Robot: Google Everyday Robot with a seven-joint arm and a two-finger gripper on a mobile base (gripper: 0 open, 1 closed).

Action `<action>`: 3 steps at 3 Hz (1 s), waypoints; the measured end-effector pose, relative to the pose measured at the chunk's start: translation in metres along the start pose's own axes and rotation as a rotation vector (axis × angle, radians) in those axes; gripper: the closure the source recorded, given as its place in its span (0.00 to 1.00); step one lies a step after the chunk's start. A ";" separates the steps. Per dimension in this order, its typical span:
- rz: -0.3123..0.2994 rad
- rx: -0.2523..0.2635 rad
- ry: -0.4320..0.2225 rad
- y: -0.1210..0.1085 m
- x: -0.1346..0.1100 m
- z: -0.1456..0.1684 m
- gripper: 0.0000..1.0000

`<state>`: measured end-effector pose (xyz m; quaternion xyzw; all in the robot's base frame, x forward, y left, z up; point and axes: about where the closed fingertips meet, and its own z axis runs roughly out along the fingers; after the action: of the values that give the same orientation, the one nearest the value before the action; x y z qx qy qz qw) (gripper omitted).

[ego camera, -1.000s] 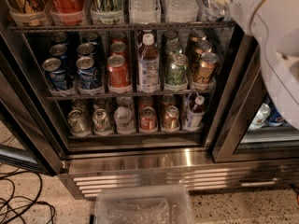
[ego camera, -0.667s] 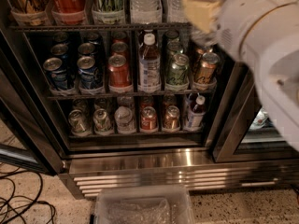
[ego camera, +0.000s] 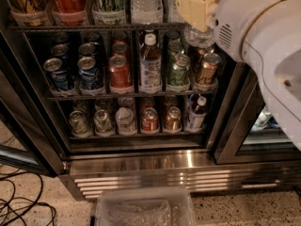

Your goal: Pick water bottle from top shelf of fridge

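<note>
The fridge [ego camera: 141,161] stands open with wire racks of drinks. On the top shelf [ego camera: 94,27] stand cola and other cans in clear holders, and a clear ribbed water bottle [ego camera: 146,1]. My gripper [ego camera: 197,11] is at the top right, in front of the shelf's right end. Its cream pad [ego camera: 192,8] is pressed on another clear water bottle [ego camera: 200,36]. That bottle's ribbed base hangs below the pad, in front of the shelf rail. Its cap is out of view.
The middle rack holds cans and a brown-drink bottle [ego camera: 150,65] with a white cap. The lower rack holds short cans. A clear plastic bin [ego camera: 143,211] sits on the floor in front. Black cables [ego camera: 23,206] lie at the lower left. A second fridge door [ego camera: 244,126] is on the right.
My arm has moved left and closer to the camera, and now covers the right end of the top shelf. The held bottle's base now shows in front of the shelf rail.
</note>
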<state>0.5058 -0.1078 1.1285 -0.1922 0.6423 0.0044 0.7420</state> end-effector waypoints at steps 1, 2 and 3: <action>0.061 -0.060 -0.011 0.023 0.006 -0.010 1.00; 0.135 -0.134 -0.013 0.054 0.018 -0.028 1.00; 0.181 -0.209 0.006 0.081 0.033 -0.049 1.00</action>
<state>0.4443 -0.0547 1.0692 -0.2095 0.6553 0.1376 0.7125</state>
